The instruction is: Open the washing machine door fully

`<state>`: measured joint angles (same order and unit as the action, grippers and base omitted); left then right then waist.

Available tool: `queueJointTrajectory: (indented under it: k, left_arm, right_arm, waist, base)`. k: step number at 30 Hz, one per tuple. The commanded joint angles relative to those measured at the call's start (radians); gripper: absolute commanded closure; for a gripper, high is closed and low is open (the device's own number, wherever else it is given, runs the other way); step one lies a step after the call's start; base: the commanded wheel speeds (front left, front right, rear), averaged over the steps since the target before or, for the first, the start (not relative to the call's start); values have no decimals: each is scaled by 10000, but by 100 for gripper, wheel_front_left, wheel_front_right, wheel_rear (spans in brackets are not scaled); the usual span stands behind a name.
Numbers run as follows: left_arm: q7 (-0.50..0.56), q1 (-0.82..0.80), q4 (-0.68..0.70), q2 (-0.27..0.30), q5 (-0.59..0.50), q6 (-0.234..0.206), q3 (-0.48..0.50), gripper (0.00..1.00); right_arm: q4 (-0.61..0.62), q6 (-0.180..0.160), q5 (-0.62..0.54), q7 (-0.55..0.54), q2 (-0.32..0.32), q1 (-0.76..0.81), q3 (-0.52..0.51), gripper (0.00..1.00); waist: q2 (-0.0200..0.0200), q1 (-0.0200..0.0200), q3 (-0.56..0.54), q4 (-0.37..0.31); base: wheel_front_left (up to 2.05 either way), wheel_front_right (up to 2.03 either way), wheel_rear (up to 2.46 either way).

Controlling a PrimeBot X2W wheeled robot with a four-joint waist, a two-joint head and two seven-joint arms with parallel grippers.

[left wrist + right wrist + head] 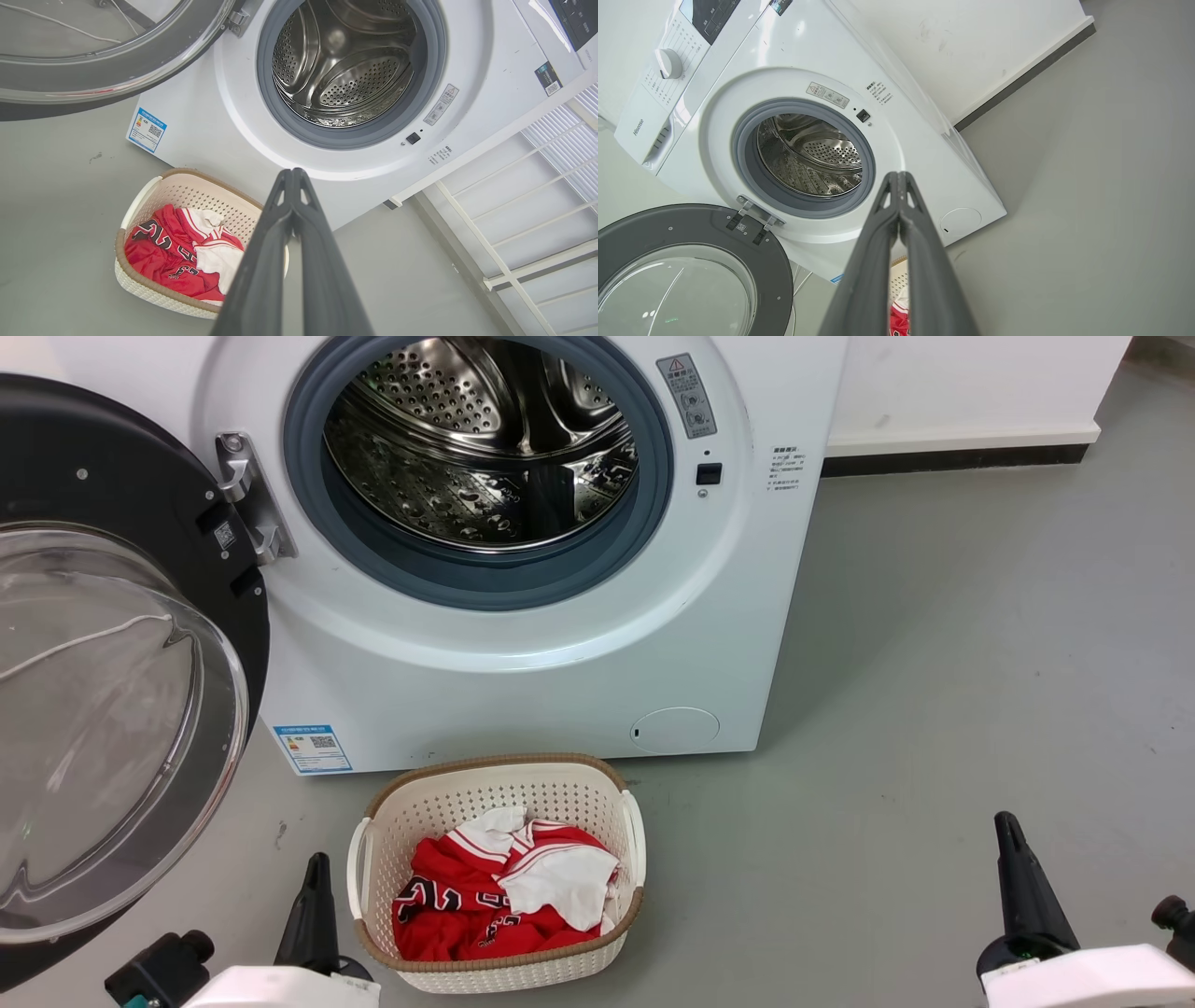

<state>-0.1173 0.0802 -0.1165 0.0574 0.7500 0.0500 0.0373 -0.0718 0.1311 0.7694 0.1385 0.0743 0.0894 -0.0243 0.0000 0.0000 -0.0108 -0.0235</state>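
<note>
One grey floor [934, 663] under the washing machine [523, 691]

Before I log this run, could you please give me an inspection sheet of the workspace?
Surface: grey floor, few dark marks.
Job's things: white boxy washing machine; its large round glossy black door swung wide open, steel drum exposed.
Clutter: cream perforated plastic basket of red and white clothes.
Grippers: left claw shut, empty; right claw shut, empty.
Cables: thin pale line behind door glass, possibly a cable.
Surroundings: white wall, dark skirting; white slatted frame.
</note>
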Motion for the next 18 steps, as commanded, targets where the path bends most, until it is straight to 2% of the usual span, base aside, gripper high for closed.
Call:
queueJointTrajectory:
  k: [1,18]
  left_arm:
    - [63,-289,66,80,371,58,41,100]
    - [599,-723,-281,99,2583,263,165,100]
  right_arm:
    - [28,-2,387,-66,94,-309,-17,100]
    - [-421,-3,2620,-587,130,-752,-89,100]
  waist:
    - [0,0,2,4]
    - [0,0,29,49]
  base:
    - [0,0,0]
    - [0,0,0]
